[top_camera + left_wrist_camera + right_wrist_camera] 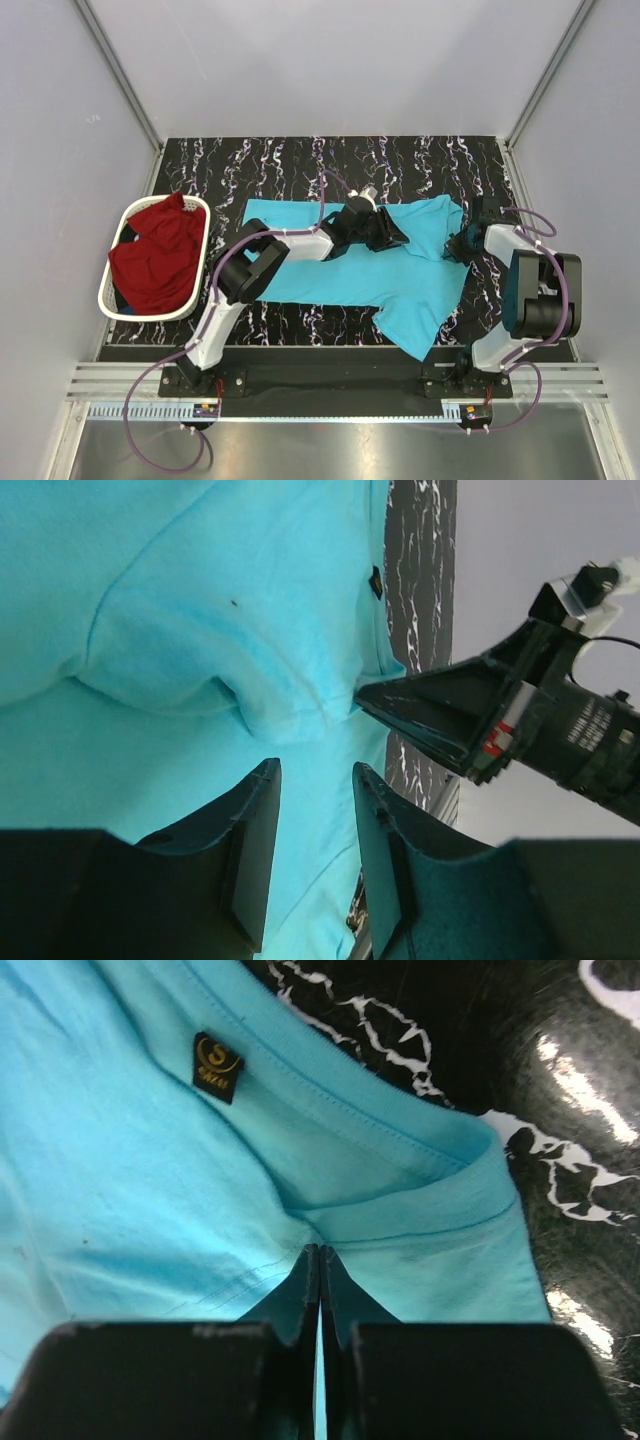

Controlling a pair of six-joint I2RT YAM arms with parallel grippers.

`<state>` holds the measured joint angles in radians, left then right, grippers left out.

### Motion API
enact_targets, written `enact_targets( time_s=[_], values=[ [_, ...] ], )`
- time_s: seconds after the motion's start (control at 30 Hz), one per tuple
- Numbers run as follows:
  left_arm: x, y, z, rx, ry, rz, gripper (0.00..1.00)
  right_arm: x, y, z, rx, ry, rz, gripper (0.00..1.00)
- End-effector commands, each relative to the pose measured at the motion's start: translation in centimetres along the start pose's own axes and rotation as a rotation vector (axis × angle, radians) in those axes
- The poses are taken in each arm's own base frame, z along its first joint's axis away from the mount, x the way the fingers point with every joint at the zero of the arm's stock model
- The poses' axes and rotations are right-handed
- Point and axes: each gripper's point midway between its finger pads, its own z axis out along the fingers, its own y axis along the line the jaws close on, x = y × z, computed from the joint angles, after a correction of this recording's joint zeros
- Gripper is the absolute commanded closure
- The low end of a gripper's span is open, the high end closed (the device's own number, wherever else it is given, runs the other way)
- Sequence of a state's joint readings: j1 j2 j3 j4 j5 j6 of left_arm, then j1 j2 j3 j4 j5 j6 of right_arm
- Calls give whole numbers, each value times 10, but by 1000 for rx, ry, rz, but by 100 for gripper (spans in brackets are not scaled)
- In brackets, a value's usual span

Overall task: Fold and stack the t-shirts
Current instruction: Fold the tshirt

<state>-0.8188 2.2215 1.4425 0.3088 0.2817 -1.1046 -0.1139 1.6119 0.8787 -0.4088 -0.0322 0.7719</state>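
Observation:
The turquoise-blue t-shirt (pixel 420 290) lies spread on the black marbled table, one part hanging toward the near edge. My left gripper (pixel 385 232) hovers over its middle, open, with only cloth (pixel 200 630) below the jaws (pixel 315 770). My right gripper (pixel 462 245) sits at the shirt's right edge. Its fingers (pixel 320 1252) are shut, pinching a pucker of turquoise cloth (pixel 150 1190) just below the collar. The left wrist view shows that same right gripper (pixel 365 695) with its tip on a raised fold. The dark red t-shirt (pixel 160 255) lies crumpled in the basket.
A white plastic laundry basket (pixel 150 316) stands at the table's left edge. A small black label (pixel 217 1066) is sewn near the shirt's collar. Bare black marbled tabletop (pixel 400 165) runs behind the shirt, and grey walls close in three sides.

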Motion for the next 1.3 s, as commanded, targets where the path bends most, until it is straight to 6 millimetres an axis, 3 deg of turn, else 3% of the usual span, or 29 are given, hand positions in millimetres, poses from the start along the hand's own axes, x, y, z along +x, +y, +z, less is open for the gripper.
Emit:
enact_targets(
  time_s=[0.0, 0.13, 0.33, 0.7, 1.07, 1.17, 1.27],
  values=[
    [-14, -21, 10, 46, -76, 15, 60, -9, 25, -22, -118, -44, -23, 100],
    [-13, -16, 11, 31, -90, 13, 60, -13, 34, -37, -167, -68, -24, 100],
    [-4, -13, 18, 13, -99, 8, 60, -6, 39, -40, -214, -47, -13, 100],
    [2, -5, 27, 1, -99, -6, 59, -2, 54, -64, -317, -41, -17, 100],
    [-7, -10, 34, 10, -120, 15, 58, -2, 57, -73, -343, -49, -17, 100],
    [-8, -10, 37, 11, -123, 17, 59, 0, 56, -72, -341, -46, -20, 100],
    [-10, -12, 37, 13, -129, 22, 67, -1, 56, -72, -342, -49, -20, 100]
  ],
)
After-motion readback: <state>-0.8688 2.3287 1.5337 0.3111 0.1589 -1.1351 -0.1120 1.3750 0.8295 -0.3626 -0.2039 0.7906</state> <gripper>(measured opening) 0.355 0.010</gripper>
